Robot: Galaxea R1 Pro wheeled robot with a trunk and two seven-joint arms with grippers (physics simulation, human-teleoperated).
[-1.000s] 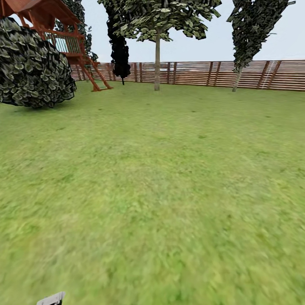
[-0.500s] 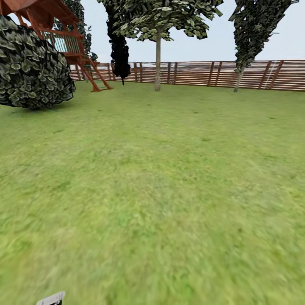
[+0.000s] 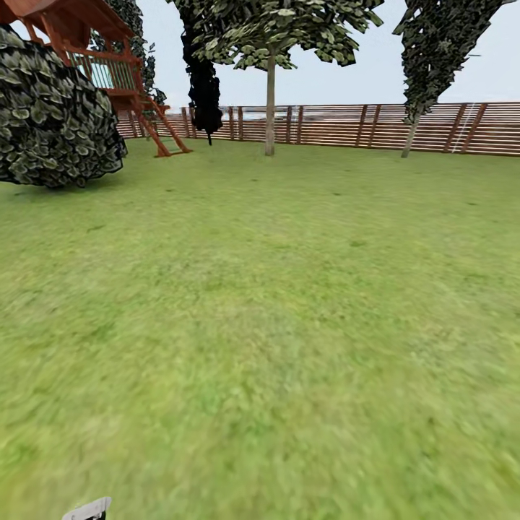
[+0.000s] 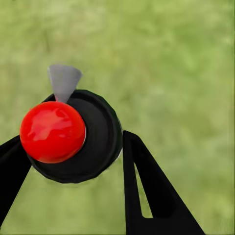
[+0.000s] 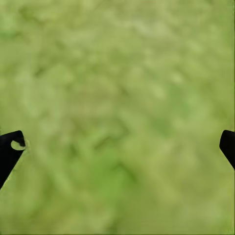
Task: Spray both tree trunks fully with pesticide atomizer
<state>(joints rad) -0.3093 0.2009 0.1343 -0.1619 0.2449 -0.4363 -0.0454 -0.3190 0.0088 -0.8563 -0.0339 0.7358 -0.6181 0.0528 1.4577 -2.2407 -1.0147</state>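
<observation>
In the left wrist view my left gripper is shut on the pesticide atomizer, a dark round bottle seen end-on with a red ball and a grey nozzle, over blurred grass. My right gripper is open above bare lawn, its fingertips far apart. In the head view a tree with a straight pale trunk stands far ahead by the fence. A second tree with a thin leaning trunk stands to its right. No spray specks are visible.
The lawn stretches wide to a brown slatted fence. A big round shrub and a red wooden play tower stand at the far left. A black conifer rises beside them. A small grey piece shows at the bottom edge.
The whole head view has shifted a little, with the shrub sliding left and the trees and fence drawing slightly nearer: the camera has moved forward. Nothing in the garden has moved.
</observation>
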